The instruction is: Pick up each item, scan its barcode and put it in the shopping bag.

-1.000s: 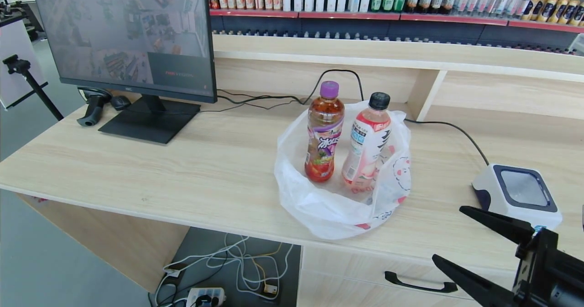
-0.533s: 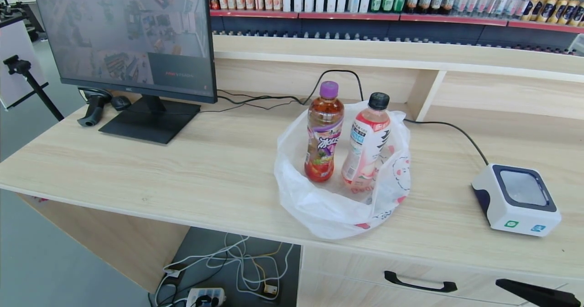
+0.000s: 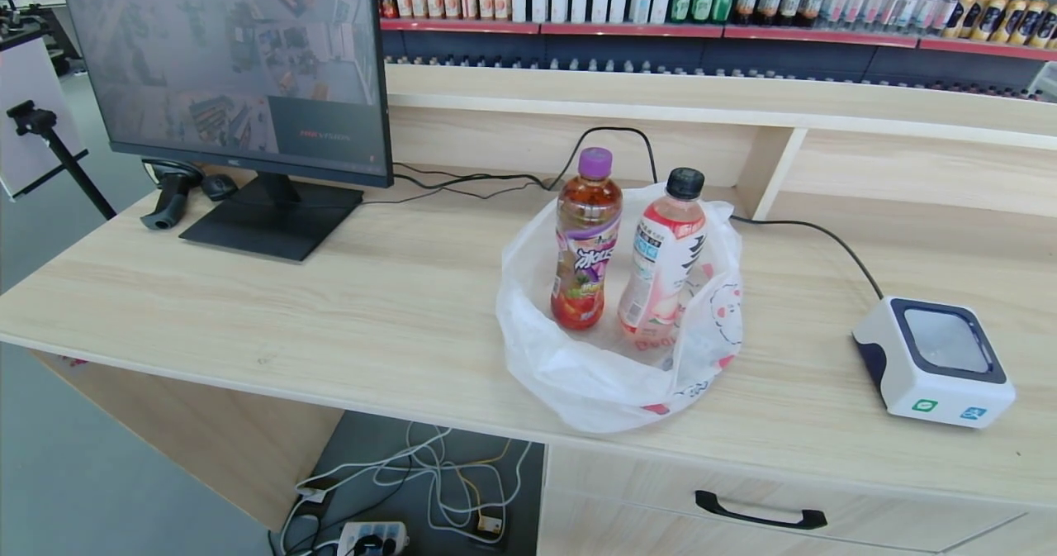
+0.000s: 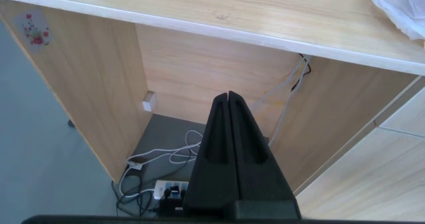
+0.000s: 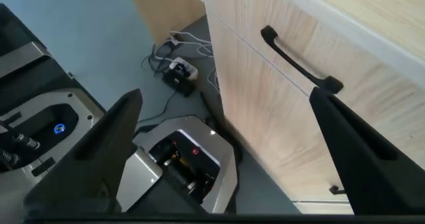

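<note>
Two bottles stand upright inside a white plastic shopping bag (image 3: 578,374) on the wooden counter: a red drink with a purple cap (image 3: 586,250) and a pink drink with a black cap (image 3: 663,260). The white barcode scanner (image 3: 937,360) sits on the counter to the right of the bag. My left gripper (image 4: 228,101) is shut with nothing in it, below counter level, pointing at the open space under the counter. My right gripper (image 5: 226,111) is open and empty, low in front of the drawer (image 5: 299,58). A corner of the bag (image 4: 402,4) shows in the left wrist view.
A monitor (image 3: 227,68) on a stand, a handheld scanner (image 3: 169,192) and cables sit at the counter's back left. A raised shelf ledge (image 3: 718,97) runs behind, with drink racks beyond. A power strip (image 3: 372,535) and loose cables lie on the floor under the counter.
My right gripper, open near the scanner a second ago, has dropped down and out of the head view. The bottles, bag and scanner have not moved.
</note>
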You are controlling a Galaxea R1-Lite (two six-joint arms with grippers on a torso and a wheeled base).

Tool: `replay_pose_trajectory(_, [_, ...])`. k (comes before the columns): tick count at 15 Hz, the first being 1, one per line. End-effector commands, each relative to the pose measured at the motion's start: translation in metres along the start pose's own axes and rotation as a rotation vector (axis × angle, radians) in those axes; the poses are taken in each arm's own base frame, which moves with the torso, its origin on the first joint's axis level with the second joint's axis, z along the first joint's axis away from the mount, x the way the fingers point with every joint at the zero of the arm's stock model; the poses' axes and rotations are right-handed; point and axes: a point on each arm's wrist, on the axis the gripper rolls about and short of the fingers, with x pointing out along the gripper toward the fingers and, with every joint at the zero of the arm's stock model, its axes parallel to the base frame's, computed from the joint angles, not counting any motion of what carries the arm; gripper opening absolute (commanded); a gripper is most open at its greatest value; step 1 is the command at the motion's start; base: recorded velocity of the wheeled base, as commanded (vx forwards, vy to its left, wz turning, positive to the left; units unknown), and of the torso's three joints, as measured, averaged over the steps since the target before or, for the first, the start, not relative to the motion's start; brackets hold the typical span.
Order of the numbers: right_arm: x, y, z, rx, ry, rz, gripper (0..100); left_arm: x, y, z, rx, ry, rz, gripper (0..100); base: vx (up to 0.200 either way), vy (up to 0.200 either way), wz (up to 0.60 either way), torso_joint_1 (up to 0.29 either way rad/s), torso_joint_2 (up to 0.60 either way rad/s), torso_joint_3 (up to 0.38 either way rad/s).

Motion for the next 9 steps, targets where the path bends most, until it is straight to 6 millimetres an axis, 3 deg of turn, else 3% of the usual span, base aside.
replay_pose_trajectory(1, [-0.0091,0.0042,-0.0038,0.005,-0.095,-0.078,100,0.0,0.0,0.0,0.001,0.0,0.0,0,0.0,0.0,0.0,0.0,0.0,0.0])
replay_pose_trajectory(9, [-0.0048,0.0036,-0.0029,0.103,-0.051,-0.362,100,0.0,0.0,0.0,0.003,0.0,0.0,0,0.0,0.0,0.0,0.0,0.0,0.0])
